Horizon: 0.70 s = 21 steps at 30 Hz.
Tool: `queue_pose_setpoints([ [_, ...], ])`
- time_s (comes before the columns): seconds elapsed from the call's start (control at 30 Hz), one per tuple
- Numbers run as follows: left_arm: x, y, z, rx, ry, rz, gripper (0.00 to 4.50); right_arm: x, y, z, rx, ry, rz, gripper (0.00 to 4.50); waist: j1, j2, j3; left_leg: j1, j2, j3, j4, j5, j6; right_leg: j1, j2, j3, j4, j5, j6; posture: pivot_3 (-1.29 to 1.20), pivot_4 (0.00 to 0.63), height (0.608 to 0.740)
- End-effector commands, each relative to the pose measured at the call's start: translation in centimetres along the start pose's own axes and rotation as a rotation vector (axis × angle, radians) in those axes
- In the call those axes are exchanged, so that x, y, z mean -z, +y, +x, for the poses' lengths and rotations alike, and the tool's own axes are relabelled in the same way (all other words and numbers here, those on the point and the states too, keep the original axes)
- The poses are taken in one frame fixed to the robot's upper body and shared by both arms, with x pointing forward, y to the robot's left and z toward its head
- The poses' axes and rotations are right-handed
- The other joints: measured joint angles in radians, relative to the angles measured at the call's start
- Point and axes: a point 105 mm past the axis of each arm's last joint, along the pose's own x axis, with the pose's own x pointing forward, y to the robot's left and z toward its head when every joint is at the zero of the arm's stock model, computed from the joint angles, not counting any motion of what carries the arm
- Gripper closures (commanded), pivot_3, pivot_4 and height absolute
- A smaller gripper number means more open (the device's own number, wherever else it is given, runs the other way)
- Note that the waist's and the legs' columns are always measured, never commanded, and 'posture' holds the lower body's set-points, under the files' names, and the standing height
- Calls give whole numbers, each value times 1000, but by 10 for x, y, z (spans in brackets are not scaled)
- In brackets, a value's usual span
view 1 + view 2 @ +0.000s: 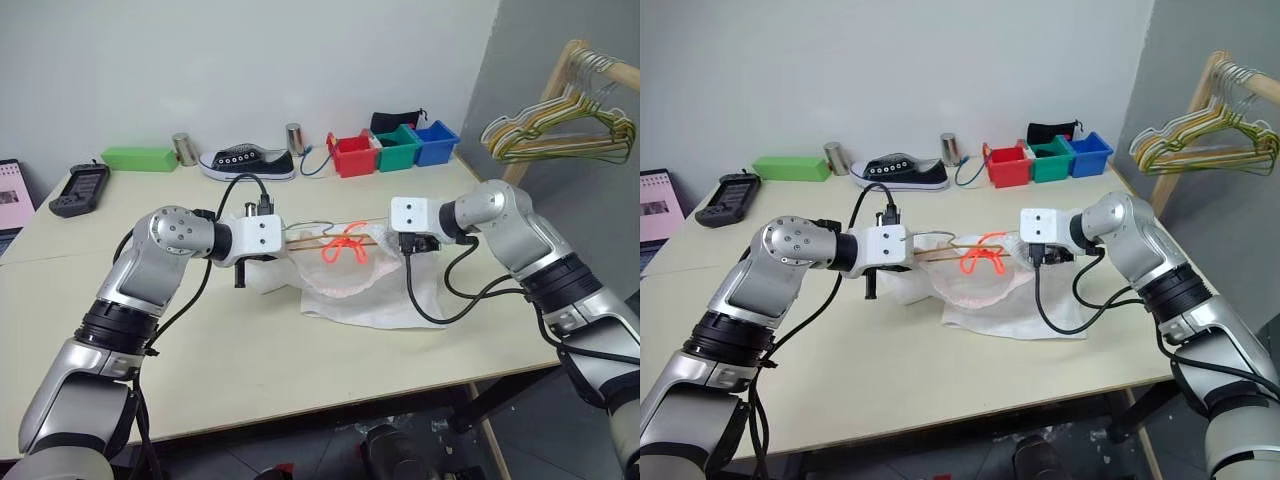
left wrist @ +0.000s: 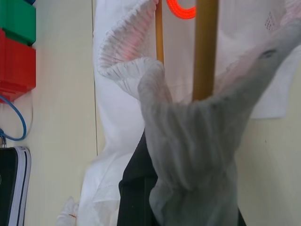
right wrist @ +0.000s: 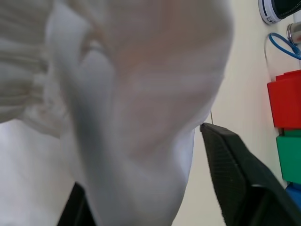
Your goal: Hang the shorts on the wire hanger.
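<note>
Tabletop (image 1: 300, 400) of pale wood spans the head view, its near edge running along the lower part of the frame with a broad bare stretch in front of the arms. At far left sit a black handheld device (image 1: 80, 189) and a green block (image 1: 140, 158); along the back edge, moving right, stand a metal can (image 1: 184, 149), a black sneaker (image 1: 247, 163), a second can (image 1: 295, 139), a blue cable (image 1: 318, 165), then red (image 1: 352, 155), green (image 1: 397, 148) and blue (image 1: 436, 143) bins near the upper centre.

The left gripper (image 2: 141, 188), left of centre, is clenched on the gathered waistband of the shorts (image 1: 365, 290), lifting that end off the table. The shorts lie in the middle of the frame, most of the white cloth slumped on the table between the two wrists and spilling toward the lower right. The wire hanger (image 1: 320, 238) runs level between the grippers, its thin golden wire passing inside the raised waistband; an orange-red loop (image 1: 342, 246) shows beside it at centre.

The right gripper (image 3: 141, 155), right of centre, has its fingers (image 3: 240, 179) part-spread around a fold of the shorts; whether they pinch it cannot be told.

At the upper right edge, a bunch of hangers (image 1: 560, 130) hangs from a wooden rack (image 1: 560, 90), well apart from the table's right edge.
</note>
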Motion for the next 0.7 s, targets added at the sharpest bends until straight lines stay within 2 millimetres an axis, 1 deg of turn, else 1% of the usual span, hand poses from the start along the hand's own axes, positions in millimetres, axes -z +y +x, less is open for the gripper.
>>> queue_pose_setpoints([
  [0.03,-11,13,-9,-43,-24,51,4500,-5,-16,-13,75,-12,-24,3274,2,0,0,0,0,0,0,0,0,0,0,0,0,0,0,-237,20,740],
  [0.1,-12,13,-9,-43,-25,55,4500,-5,-16,-14,77,-13,-26,3862,4,0,0,0,0,0,0,0,0,0,0,0,0,0,0,-237,20,740],
  [0.13,-12,14,-9,-45,-27,58,4500,-5,-16,-15,77,-13,-26,3980,5,0,0,0,0,0,0,0,0,0,0,0,0,0,0,-237,20,740],
  [0.17,-13,14,-8,-47,-29,60,4500,-5,-16,-15,78,-13,-27,4278,5,0,0,0,0,0,0,0,0,0,0,0,0,0,0,-244,21,740],
  [0.2,-13,15,-8,-48,-31,62,4500,-5,-16,-15,78,-13,-27,4452,5,0,0,0,0,0,0,0,0,0,0,0,0,0,0,-247,22,740],
  [0.4,-17,19,-6,-61,-53,92,4500,-4,-16,-16,82,-6,-19,4480,4,0,0,0,0,0,0,0,0,0,0,0,0,0,0,-251,22,740],
  [0.47,-19,21,-6,-66,-73,102,3935,-4,-15,-16,83,-6,-14,4500,4,0,0,0,0,0,0,0,0,1,0,0,0,0,0,-251,22,740],
  [0.5,-20,21,-7,-63,-83,94,3787,-4,-15,-16,84,-6,-12,4500,4,0,0,0,0,0,0,0,0,1,0,0,0,0,0,-251,21,740],
  [0.57,-22,22,-11,-52,-106,82,3330,-4,-14,-16,84,-9,-8,4500,4,0,0,0,0,0,0,0,0,1,0,0,0,0,0,-251,19,740],
  [0.63,-26,28,-16,-69,-134,73,2914,-3,-13,-17,83,-8,-5,4500,4,0,0,0,0,0,0,0,0,1,0,0,0,0,0,-250,17,740],
  [0.67,-27,30,-19,-76,-142,73,2830,-3,-11,-17,81,-8,-2,4500,4,0,0,0,0,0,0,0,0,1,0,0,0,0,0,-250,17,740],
  [0.7,-29,32,-22,-88,-150,73,2537,-1,-10,-17,80,-7,7,4500,4,0,0,0,0,0,0,0,0,1,0,0,0,0,0,-248,16,740],
])
